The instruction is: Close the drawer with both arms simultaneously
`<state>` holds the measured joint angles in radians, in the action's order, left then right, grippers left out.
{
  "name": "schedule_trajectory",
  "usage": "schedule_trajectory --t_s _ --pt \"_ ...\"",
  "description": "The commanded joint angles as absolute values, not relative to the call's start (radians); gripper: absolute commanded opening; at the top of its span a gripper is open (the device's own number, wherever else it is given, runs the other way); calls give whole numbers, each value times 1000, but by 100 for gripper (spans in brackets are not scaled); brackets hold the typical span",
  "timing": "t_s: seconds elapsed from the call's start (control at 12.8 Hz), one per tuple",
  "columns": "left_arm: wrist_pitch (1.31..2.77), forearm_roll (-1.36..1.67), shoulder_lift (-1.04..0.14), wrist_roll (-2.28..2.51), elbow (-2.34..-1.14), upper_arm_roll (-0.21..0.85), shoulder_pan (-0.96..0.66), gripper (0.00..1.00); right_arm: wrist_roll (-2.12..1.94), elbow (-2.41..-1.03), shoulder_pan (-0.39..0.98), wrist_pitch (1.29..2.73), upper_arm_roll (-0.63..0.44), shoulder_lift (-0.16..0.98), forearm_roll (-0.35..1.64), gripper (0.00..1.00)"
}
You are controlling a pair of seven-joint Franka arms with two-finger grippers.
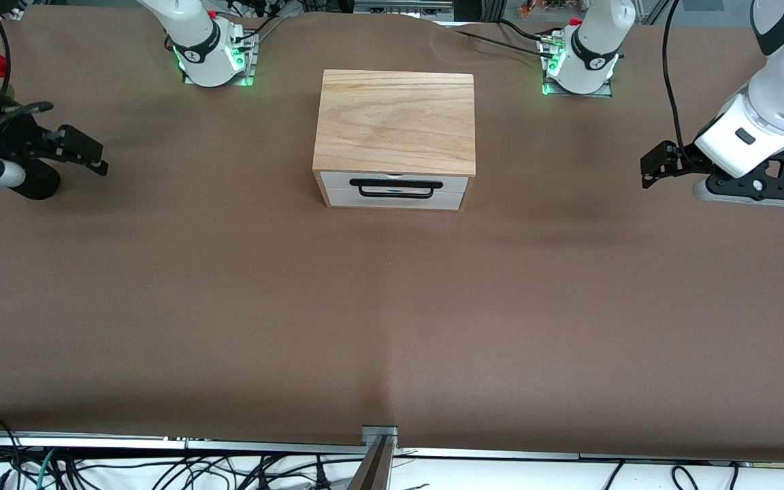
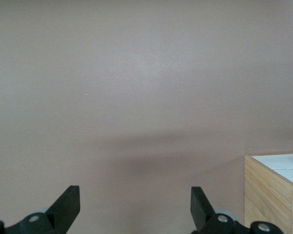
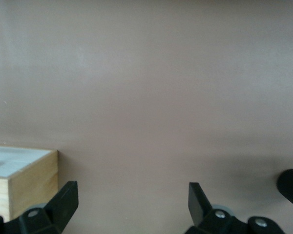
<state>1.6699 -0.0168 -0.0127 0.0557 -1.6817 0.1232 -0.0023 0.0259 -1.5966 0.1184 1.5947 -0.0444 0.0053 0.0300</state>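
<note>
In the front view the oak box [image 1: 395,122] sits in the upper centre of the frame on the brown table [image 1: 392,306], its drawer [image 1: 394,190] flush, with the black handle [image 1: 395,188] across the white front. The right gripper [image 1: 89,155] hangs at the frame's left edge, the left gripper [image 1: 654,167] at its right edge, both well apart from the box. The wrist views show the fingers [image 2: 66,204] [image 3: 63,202] spread wide and holding nothing, each with a corner of the box [image 2: 273,187] [image 3: 24,175].
</note>
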Motion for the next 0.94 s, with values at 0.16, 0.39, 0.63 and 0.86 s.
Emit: schedule_trajectory --t_s 0.16,0.39,0.63,0.86 --pt "1661 -9 -5 54 -1674 132 6 100 25 -1601 106 1592 -18 6 -3 100" --pt "1646 -11 -3 49 -1674 127 11 100 25 -1601 107 1582 -20 8 -5 100" --pt "1625 -11 -3 54 -1672 129 11 100 26 -1605 107 1582 -20 5 -5 100" --pt "1624 -11 -3 54 -1671 129 11 100 28 -1614 107 1582 -20 -3 -6 100"
